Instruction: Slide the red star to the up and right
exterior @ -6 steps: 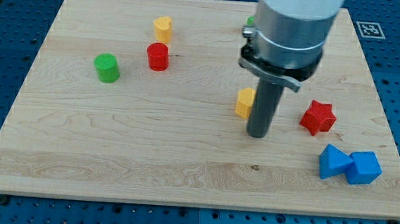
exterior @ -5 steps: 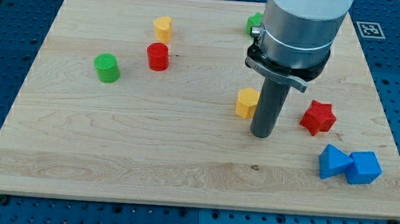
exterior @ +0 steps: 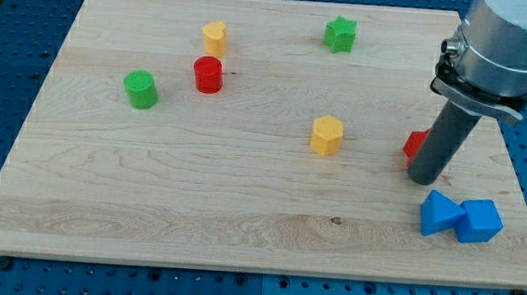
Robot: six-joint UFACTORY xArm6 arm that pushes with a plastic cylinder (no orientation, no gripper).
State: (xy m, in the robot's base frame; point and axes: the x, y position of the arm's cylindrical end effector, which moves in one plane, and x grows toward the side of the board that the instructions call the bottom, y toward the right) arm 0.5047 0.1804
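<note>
The red star [exterior: 414, 145] lies at the right of the wooden board [exterior: 240, 211], mostly hidden behind my dark rod; only its left edge shows. My tip [exterior: 421, 180] rests on the board just below and in front of the star, touching or nearly touching it. The rod rises toward the view's top right into the grey arm body [exterior: 508, 44].
Two blue blocks [exterior: 460, 217] sit just below and right of my tip. A yellow hexagonal block [exterior: 327, 135] lies left of it. A green star [exterior: 340, 34] is at the top. A yellow heart [exterior: 214, 38], red cylinder [exterior: 207, 74] and green cylinder [exterior: 141, 90] stand at left.
My rod has moved right, from beside the yellow hexagonal block to the red star's near side, now covering most of the star. The green star is uncovered. The red star has shifted or turned slightly; the other blocks look unmoved.
</note>
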